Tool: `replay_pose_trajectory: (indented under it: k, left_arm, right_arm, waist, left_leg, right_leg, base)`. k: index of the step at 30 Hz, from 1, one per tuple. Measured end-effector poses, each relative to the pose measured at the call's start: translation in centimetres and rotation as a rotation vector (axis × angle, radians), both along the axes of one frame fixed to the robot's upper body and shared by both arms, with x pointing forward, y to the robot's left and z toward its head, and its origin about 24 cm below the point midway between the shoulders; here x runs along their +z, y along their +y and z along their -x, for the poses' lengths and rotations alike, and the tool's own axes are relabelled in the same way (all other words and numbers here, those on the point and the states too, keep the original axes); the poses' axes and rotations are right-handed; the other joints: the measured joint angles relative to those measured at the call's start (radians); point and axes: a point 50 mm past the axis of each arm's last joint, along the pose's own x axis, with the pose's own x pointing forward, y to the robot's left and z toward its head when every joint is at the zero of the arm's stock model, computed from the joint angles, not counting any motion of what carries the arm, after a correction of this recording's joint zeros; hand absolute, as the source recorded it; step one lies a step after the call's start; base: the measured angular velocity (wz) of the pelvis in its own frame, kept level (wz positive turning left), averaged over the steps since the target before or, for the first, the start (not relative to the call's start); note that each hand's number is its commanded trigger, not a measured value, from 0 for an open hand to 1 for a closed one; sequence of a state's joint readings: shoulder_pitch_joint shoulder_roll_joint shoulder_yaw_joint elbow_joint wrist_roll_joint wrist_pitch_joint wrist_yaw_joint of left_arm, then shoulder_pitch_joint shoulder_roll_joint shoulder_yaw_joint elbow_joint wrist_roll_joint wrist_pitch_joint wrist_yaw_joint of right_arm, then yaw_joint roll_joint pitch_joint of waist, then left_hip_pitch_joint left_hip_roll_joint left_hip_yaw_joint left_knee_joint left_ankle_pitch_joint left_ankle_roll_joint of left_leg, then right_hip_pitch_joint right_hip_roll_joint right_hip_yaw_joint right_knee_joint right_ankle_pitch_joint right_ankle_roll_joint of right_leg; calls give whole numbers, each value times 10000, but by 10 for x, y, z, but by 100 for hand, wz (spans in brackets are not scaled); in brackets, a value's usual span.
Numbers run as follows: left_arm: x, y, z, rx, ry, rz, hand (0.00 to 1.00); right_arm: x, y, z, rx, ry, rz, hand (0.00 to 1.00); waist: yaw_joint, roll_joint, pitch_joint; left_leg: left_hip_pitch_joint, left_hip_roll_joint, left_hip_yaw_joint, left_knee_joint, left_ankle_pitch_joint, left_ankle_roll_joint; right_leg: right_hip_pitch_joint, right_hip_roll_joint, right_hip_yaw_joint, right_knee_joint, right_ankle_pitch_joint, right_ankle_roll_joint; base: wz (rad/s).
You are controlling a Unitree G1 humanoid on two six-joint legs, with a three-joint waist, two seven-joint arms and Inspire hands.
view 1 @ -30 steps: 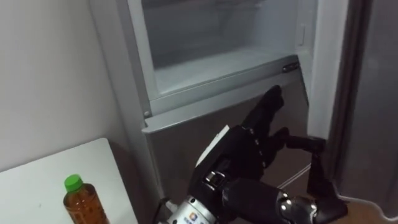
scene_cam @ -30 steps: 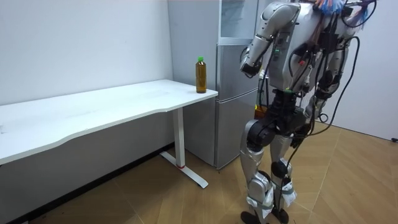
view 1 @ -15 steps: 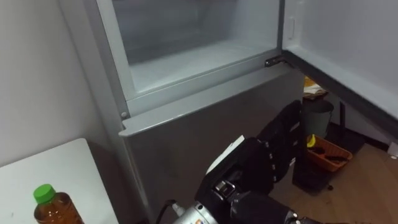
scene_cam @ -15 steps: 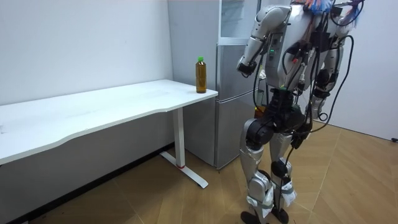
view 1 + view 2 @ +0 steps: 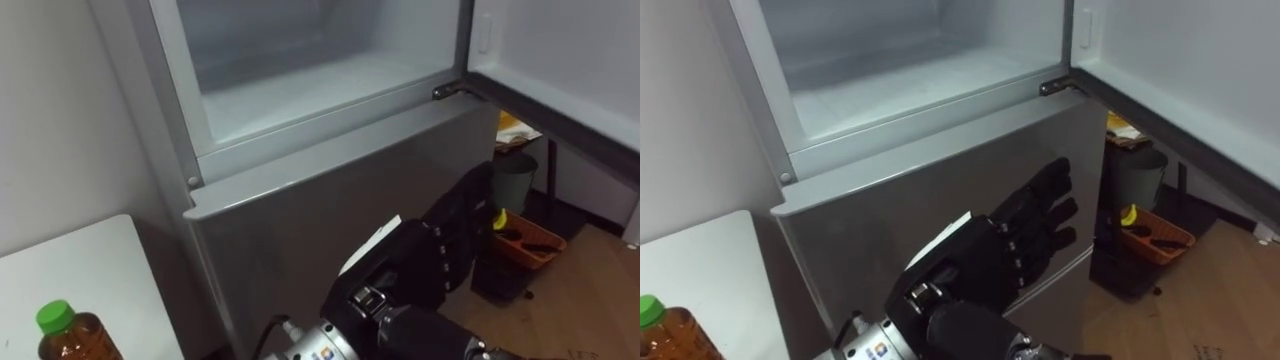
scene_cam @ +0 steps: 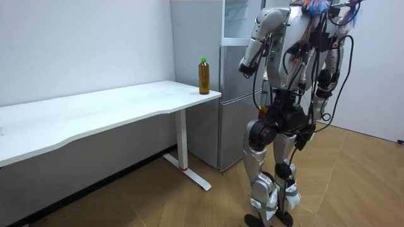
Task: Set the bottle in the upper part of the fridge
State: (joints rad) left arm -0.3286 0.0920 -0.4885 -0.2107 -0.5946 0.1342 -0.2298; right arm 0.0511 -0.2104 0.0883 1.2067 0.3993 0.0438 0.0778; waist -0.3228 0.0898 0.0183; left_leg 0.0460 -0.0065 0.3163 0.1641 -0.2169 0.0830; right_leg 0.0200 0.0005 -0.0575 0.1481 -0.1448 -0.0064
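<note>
Fingers [image 5: 1050,182] of the left hand [image 5: 982,255] are spread, empty, below the open upper fridge [image 5: 910,55], the bottle [image 5: 72,338] well to their left.

Bottle [image 5: 70,338] on table [image 5: 90,270] corner, L of fridge [image 5: 330,200]; bin [image 5: 515,185] & basket [image 5: 530,245] on floor R of it.

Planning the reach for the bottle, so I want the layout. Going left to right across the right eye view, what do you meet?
bottle → left hand → orange crate. The fridge spans most of the width, so it has no place in the order.
</note>
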Motion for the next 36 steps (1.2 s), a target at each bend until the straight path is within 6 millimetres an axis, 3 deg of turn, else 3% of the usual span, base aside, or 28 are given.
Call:
replay_pose_trajectory:
  k: [4,14,17,21,25,29,30,32,36]
  left_arm:
    - [-3,-2,1,-173,52,-92,0]
    - [-19,-6,1,-647,116,-905,0]
    - [-26,-4,0,-646,247,-1150,0]
    - [-44,3,3,-346,581,-1811,0]
    - [-69,17,12,171,1143,-2600,0]
    - [-84,27,19,478,1238,-3366,0]
    - [-90,32,23,589,1302,-3627,0]
    - [-102,43,30,885,1593,-3983,0]
    - [-132,61,44,1591,2329,-5348,0]
  right_arm:
    - [0,0,-1,0,-29,-16,0]
    - [0,2,-4,231,-85,-94,0]
    - [0,4,-4,230,-85,-112,0]
    - [-2,9,-4,191,-71,-185,0]
    - [-1,10,-7,207,-235,-185,0]
    - [0,11,-11,297,-529,-181,0]
    - [0,13,-11,322,-640,-227,0]
    - [1,16,-13,535,-752,-264,0]
    - [0,21,-16,754,-911,-329,0]
  waist:
    - [11,-10,63]
    - [90,-71,63]
    - [306,-150,52]
    - [632,-407,25]
    - [1007,-453,-55]
    - [1291,-496,-63]
    - [1360,-543,-106]
    - [1412,-620,-111]
    - [1908,-789,-97]
  left_leg:
    - [-7,5,-5,-3,-1,-2]
    - [-6,3,-45,9,12,-22]
    - [18,2,-63,36,25,-40]
    - [77,-2,-220,73,48,-74]
    - [-5,-29,-450,148,49,-75]
    - [12,-55,-639,219,51,-71]
    - [35,-56,-679,244,52,-73]
    - [71,-64,-768,252,55,-79]
    - [70,-66,-870,252,69,-102]
  right_leg:
    - [-7,1,-11,18,-14,-12]
    - [9,5,-25,23,-42,-26]
    - [64,-3,-100,24,-49,-35]
    - [158,-31,-305,23,-97,-76]
    - [165,-85,-576,42,-169,-87]
    - [344,-122,-802,46,-188,-84]
    - [407,-124,-834,32,-194,-89]
    - [487,-134,-910,37,-232,-102]
    - [490,-147,-1066,42,-276,-119]
  base:
    - [0]
    - [0]
    - [2]
    - [11]
    - [15]
    - [20]
    - [14]
    - [15]
    - [9]
